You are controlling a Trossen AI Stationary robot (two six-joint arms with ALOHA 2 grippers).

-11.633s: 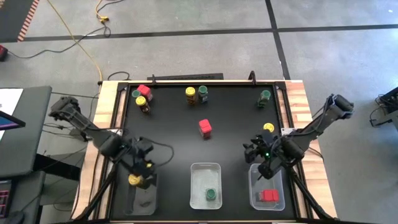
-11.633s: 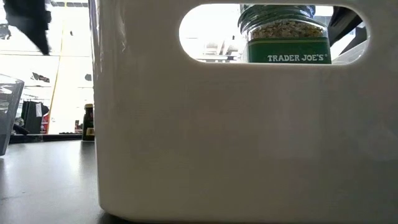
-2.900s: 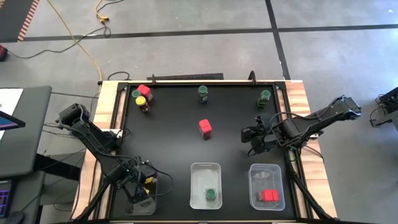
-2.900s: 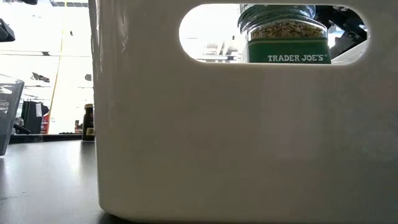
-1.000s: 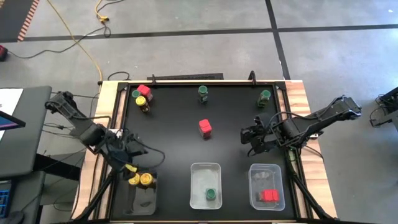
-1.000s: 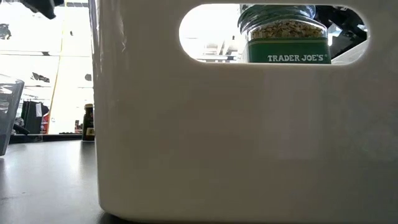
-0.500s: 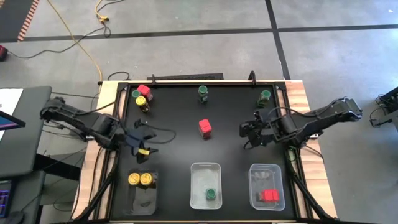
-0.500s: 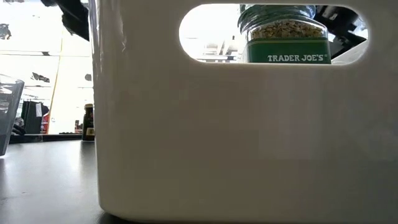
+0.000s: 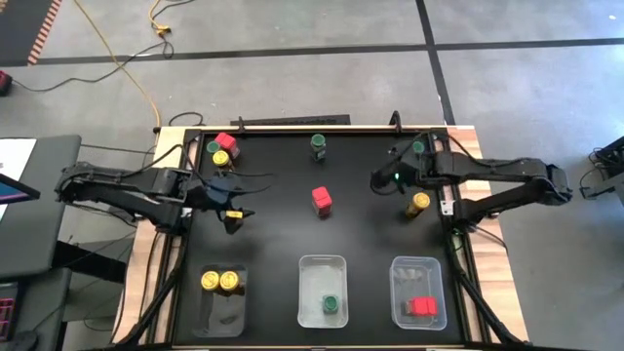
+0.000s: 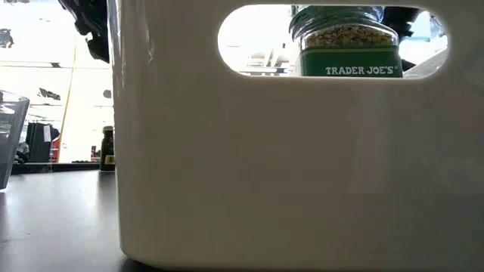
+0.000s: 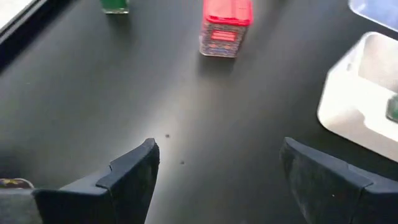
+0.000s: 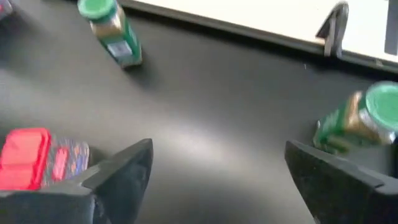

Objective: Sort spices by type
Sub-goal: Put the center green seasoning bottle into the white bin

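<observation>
The black surface (image 9: 283, 244) carries three trays along its near edge: the left tray (image 9: 220, 312) holds two yellow-lidded jars (image 9: 220, 282), the middle tray (image 9: 323, 263) one green-lidded jar (image 9: 331, 305), and the right tray (image 9: 417, 265) red-lidded jars (image 9: 421, 307).

Loose spices stand farther back. A red-lidded jar (image 9: 322, 201) sits mid-surface, a green-lidded jar (image 9: 318, 147) is at the far edge, and another green one (image 9: 417, 148) is by the far right corner. A yellow-lidded jar (image 9: 418, 204) stands beside the right arm. A small cluster of red, green and yellow lids (image 9: 222, 151) stands at the far left.

The jars are probably light and rigid, with hard, smooth sides that could slip or tip under an off-centre squeeze. The round ones are best taken across the body just under the lid. The square red ones are best gripped flat on two opposite faces.

The left arm reaches in from the left edge, and its left pincer (image 9: 231, 203) is spread wide and empty near the far-left cluster. In its wrist view its fingers (image 11: 134, 174) frame bare surface, with the red jar (image 11: 226, 25) ahead.

The right arm stretches in from the right side toward the middle. Its right pincer (image 9: 385, 179) is also wide and empty, with the yellow jar just beside it. Its wrist view shows a green jar (image 12: 112, 28) and another (image 12: 364, 121) ahead, with the red jar (image 12: 37, 158) by one finger.
</observation>
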